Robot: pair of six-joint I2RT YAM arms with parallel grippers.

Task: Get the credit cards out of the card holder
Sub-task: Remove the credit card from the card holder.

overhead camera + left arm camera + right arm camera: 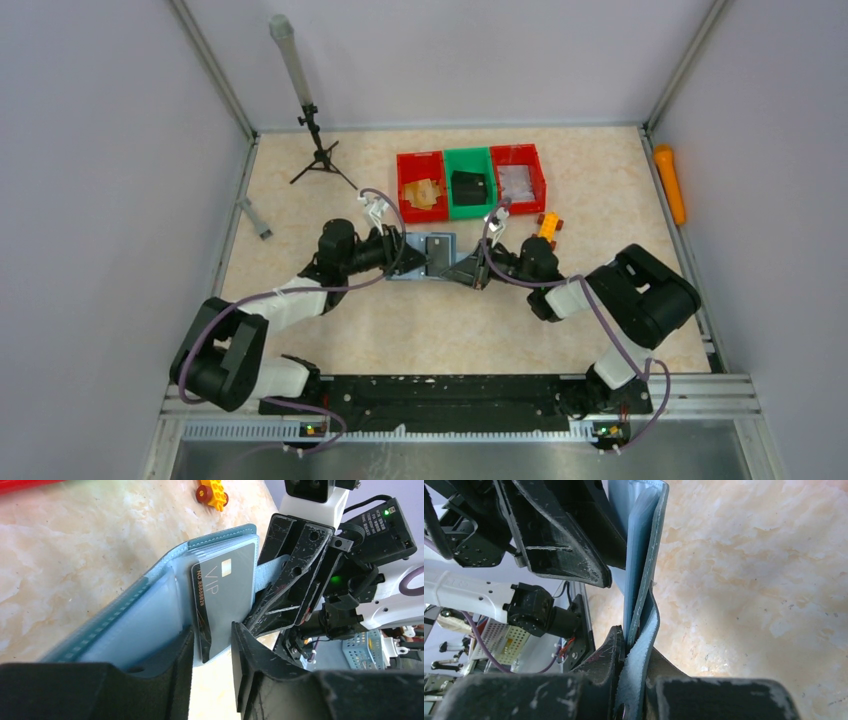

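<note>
1. The right gripper (634,642), at 3 o'clock, is clamped on the card holder (150,615) by its tab, likely to keep it spread open at the centre of the table (450,330).
2. The left gripper (211,635), at 9 o'clock, stands parted around a grey card (227,595) and grips nothing, seemingly positioned to pull it out.
3. Three bins (468,153) sit at 12 o'clock, perhaps for the cards.

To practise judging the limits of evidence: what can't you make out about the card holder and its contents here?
Top view: the front card's print is too small to read.
Left wrist view: any cards behind the front card are hidden by it.
Right wrist view: the card holder is seen edge-on, so its contents are hidden.
</note>
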